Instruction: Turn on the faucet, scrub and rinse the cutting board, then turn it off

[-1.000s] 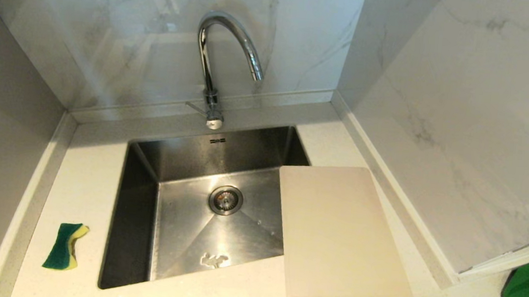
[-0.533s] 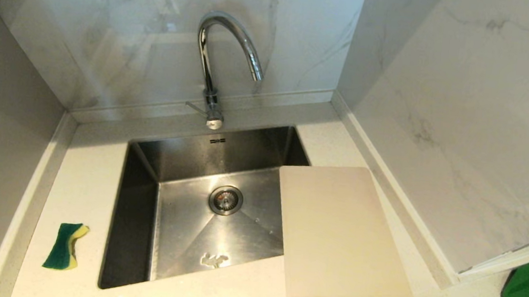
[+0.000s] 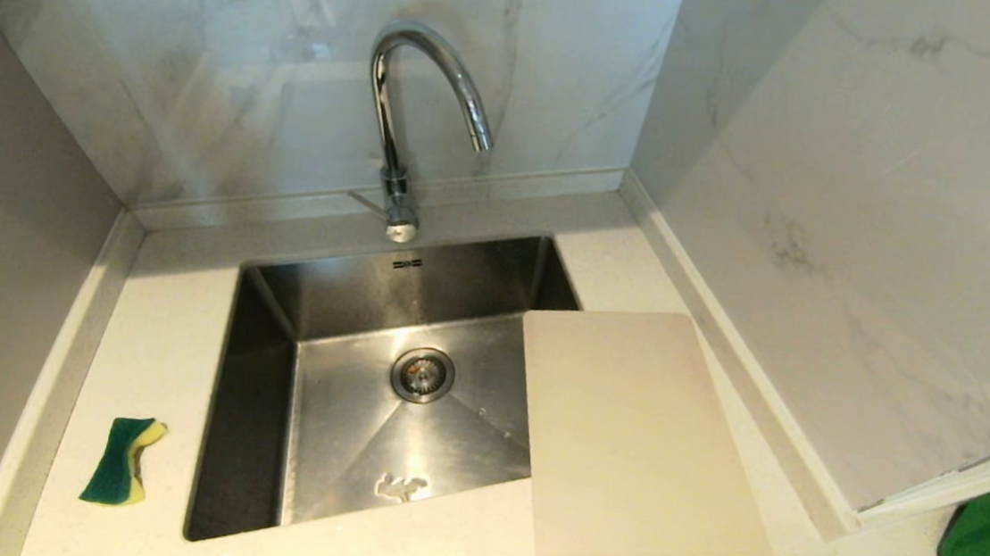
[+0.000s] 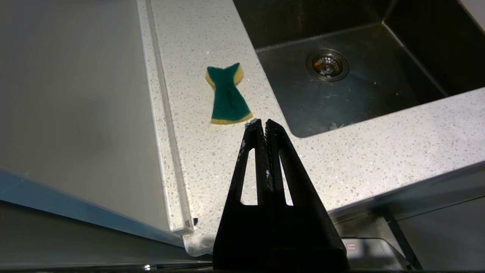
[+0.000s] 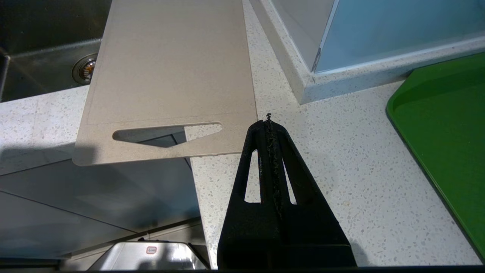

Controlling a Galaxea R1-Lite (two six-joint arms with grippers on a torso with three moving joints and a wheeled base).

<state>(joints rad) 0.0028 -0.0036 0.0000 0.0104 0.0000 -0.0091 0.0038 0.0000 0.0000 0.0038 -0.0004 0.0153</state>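
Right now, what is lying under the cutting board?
The cutting board lies partly on the counter and partly over the right edge of the sink. Through its handle slot, counter and a dark gap beyond the counter's front edge show. Whatever else it covers cannot be seen.

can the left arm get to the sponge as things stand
Probably yes: the sponge lies alone on the bare counter just beyond the shut left claw, with nothing between; the claw must open first.
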